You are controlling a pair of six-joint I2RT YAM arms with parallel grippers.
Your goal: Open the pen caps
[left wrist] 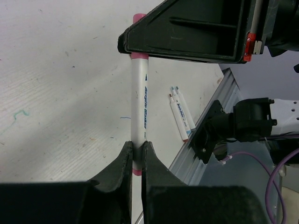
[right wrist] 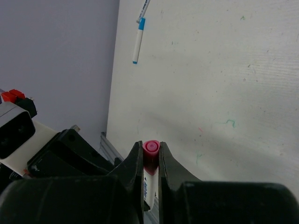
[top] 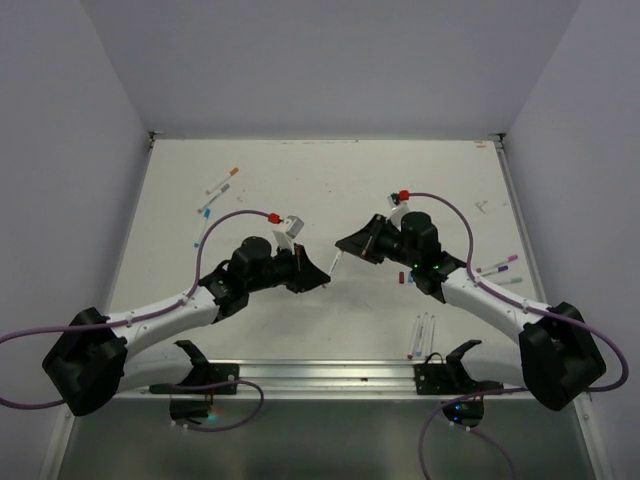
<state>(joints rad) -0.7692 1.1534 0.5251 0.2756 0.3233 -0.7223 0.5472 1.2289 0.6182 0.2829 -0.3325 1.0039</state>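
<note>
White worktop (top: 300, 200), marked with faint pen scribbles and closed in by pale lilac walls, carries a loose scatter of markers. One pen (left wrist: 139, 93) is held up off it, between the two arms near the middle.

The left tool (left wrist: 137, 145) is clamped on the white barrel just above its pink lower end, with the fingers (left wrist: 125, 161) pressed tight against both sides. The right tool (right wrist: 150, 147) is closed on the pink cap (left wrist: 138, 18) at the other end, and its wrist view looks straight down onto the cap's round top between its pads. The step in hand looks like uncapping this one pen, with both grips set and the pull not yet made. The cap seems to sit flush against the barrel, though the right tool's finger hides most of the joint, so I cannot be sure.

The next move likely calls for a straight pull along the pen's axis, perhaps with a slight twist, while the left tool holds firm so the barrel does not slip.

Three more pens (top: 421, 335) lie side by side near the front rail (top: 330, 372), and a blue-capped pen (right wrist: 138, 44) lies further off.
</note>
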